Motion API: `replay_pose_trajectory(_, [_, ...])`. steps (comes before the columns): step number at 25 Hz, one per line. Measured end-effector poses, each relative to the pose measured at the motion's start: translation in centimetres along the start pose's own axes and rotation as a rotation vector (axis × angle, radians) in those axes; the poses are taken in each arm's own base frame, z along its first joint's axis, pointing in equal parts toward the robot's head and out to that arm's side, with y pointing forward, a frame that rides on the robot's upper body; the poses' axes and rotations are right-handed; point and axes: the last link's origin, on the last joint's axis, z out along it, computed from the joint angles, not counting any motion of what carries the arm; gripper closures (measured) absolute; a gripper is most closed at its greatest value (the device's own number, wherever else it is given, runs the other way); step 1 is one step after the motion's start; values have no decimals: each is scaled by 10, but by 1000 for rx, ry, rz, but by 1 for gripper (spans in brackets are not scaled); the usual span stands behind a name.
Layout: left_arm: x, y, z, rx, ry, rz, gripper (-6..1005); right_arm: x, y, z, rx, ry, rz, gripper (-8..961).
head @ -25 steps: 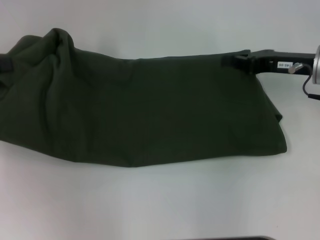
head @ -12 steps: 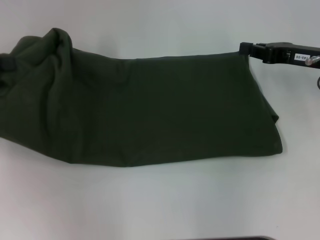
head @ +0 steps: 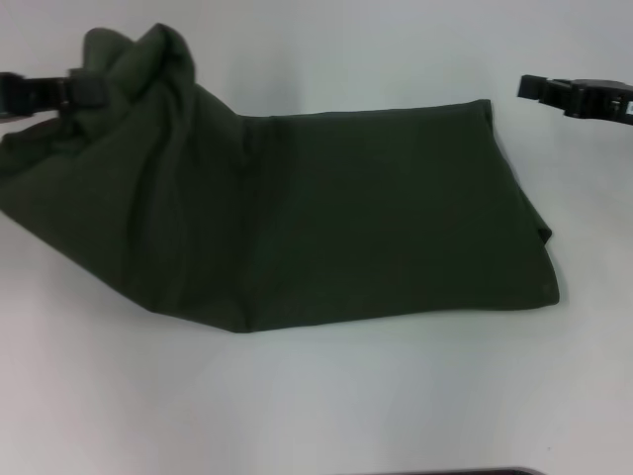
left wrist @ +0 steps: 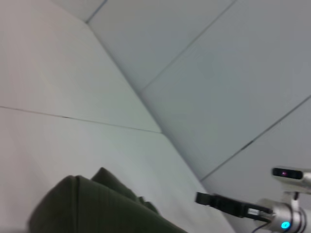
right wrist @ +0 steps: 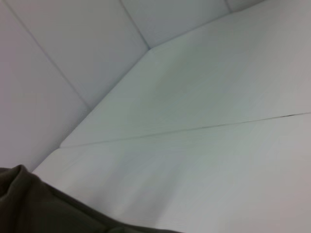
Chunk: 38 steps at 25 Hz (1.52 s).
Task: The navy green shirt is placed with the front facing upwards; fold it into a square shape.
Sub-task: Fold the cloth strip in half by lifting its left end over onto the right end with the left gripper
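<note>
- Navy green shirt (head: 297, 208) lies on white tabletop (head: 326, 396), folded into a long band running from left edge of head view to right-centre; no lettering shows.
- Right part of shirt flat w/ straight upper edge; lower right corner rounded and a bit uneven.
- Left part bunched and raised into a peak at upper left of head view.
- Left pincer (head: 87, 91) at upper left, closed on the raised cloth at that peak.
- Right pincer (head: 529, 87) at upper right, just off shirt's upper right corner, not touching the cloth; closed.
- Left wrist view: rumpled shirt fold at bottom left, right pincer at lower right.
- Right wrist view: shirt edge along bottom left, rest is pale tabletop and panels beyond it.
</note>
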Motion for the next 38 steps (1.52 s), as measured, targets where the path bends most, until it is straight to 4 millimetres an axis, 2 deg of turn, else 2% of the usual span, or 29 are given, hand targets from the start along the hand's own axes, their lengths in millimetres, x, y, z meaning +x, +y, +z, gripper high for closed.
replay_pose_trajectory(15, [0, 36, 98, -223, 27, -2, 872, 1, -17, -30, 64, -30, 23, 936])
replay_pose_trajectory(26, [-14, 42, 145, -332, 66, -43, 861, 2, -27, -57, 89, -72, 49, 933])
replay_pose_trajectory(38, [-22, 54, 192, -377, 51, -60, 849, 3, -29, -64, 96, -71, 46, 931])
